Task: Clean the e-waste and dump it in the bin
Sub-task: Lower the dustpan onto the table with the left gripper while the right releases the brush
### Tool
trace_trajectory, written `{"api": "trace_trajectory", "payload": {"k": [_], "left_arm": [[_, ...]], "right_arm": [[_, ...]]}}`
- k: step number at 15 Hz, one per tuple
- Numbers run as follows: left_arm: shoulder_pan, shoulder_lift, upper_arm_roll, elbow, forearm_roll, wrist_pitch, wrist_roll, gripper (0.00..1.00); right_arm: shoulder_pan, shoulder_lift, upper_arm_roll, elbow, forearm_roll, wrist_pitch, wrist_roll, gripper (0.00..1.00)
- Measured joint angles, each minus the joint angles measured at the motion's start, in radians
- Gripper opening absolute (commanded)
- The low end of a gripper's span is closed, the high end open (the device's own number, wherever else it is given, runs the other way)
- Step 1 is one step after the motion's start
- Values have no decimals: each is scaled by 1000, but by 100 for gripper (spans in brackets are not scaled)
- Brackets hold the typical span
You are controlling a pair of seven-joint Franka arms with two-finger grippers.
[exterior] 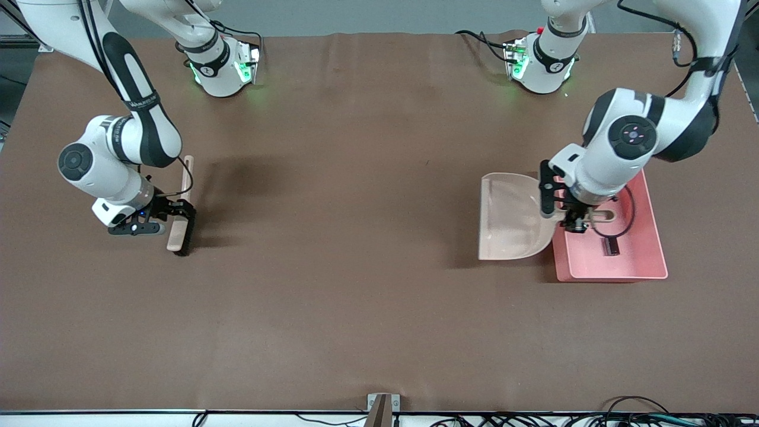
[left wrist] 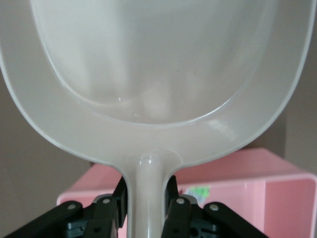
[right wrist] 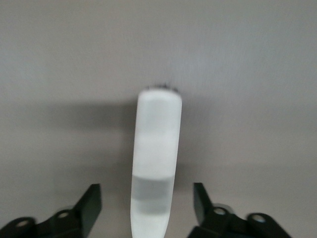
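Pink bin [exterior: 643,261], one dark e-waste [exterior: 611,247], dustpan [exterior: 510,216]

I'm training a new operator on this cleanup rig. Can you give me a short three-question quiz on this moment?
1. True or false: the left claw is shut on the dustpan handle.
2. Which item lies between the open fingers of the right claw? A) the brush B) the dustpan C) the pink bin
3. Fill in: a dark maroon-black part lies in the ____.

Key:
1. True; the fingers press the handle from both sides in the left wrist view.
2. A; the brush handle sits between the fingers, which stand apart from it.
3. Pink bin, at the left arm's end of the table.
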Motion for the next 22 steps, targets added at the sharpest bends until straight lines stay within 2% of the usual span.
{"api": "trace_trajectory", "payload": {"k": [3, 8, 13, 15, 16, 18, 19, 22], "left_arm": [[-75, 56, -10, 4, 46, 21, -131, 0], [-181, 196, -13, 54, 259, 40, -443, 0], [-226, 298, -12, 116, 323, 40, -544, 1], [-234, 312, -12, 124, 345, 40, -562, 2], [-240, 317, -11, 126, 352, 40, -571, 20], [-249, 326, -9, 126, 365, 40, -597, 80], [-251, 330, -9, 127, 371, 39, -621, 100], [-265, 333, -10, 131, 380, 29, -710, 100]], "right_arm": [[0, -10, -1, 126, -1, -162, -9, 100], [0, -78, -2, 346, -27, -437, -22, 100], [-4, -218, -6, 411, -34, -564, -23, 100], [-4, -248, -8, 467, -37, -672, -19, 100], [-6, -256, -9, 503, -37, -724, -13, 100], [-12, -268, -13, 560, -38, -780, -6, 100], [-14, -276, -14, 579, -38, -791, -6, 100], [-14, -308, -12, 621, -38, -844, 3, 100]]}}
